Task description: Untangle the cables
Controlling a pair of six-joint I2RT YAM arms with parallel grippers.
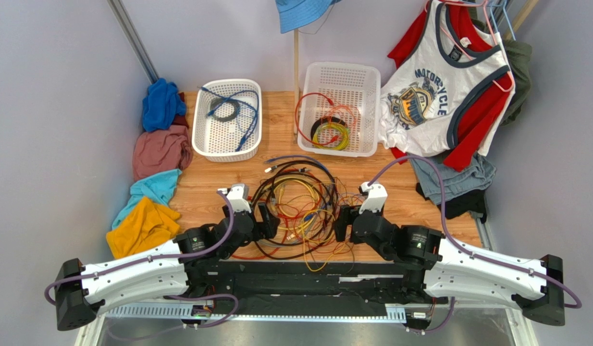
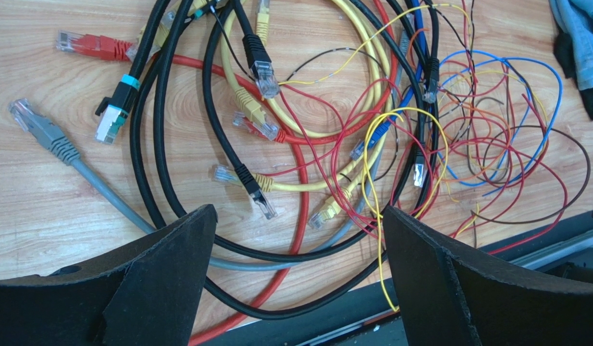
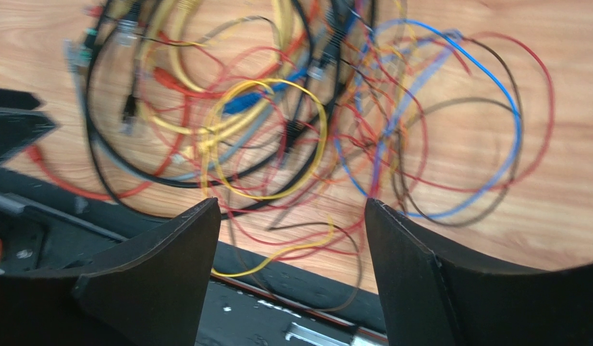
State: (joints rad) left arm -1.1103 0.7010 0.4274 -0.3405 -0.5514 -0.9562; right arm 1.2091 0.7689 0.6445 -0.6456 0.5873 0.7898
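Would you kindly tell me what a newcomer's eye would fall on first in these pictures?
First, the cables, a many-coloured tangle on the wooden table right in front of the arms, with the left gripper and right gripper open on either side of it. Next, the left white basket and right white basket at the table's far edge, and the printed tank top hanging at the right.

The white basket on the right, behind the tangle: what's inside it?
In the basket, a yellow-green and black coil lies at the near end, with thin red and orange wires looping loosely next to it. Whatever is under the coil is hidden.
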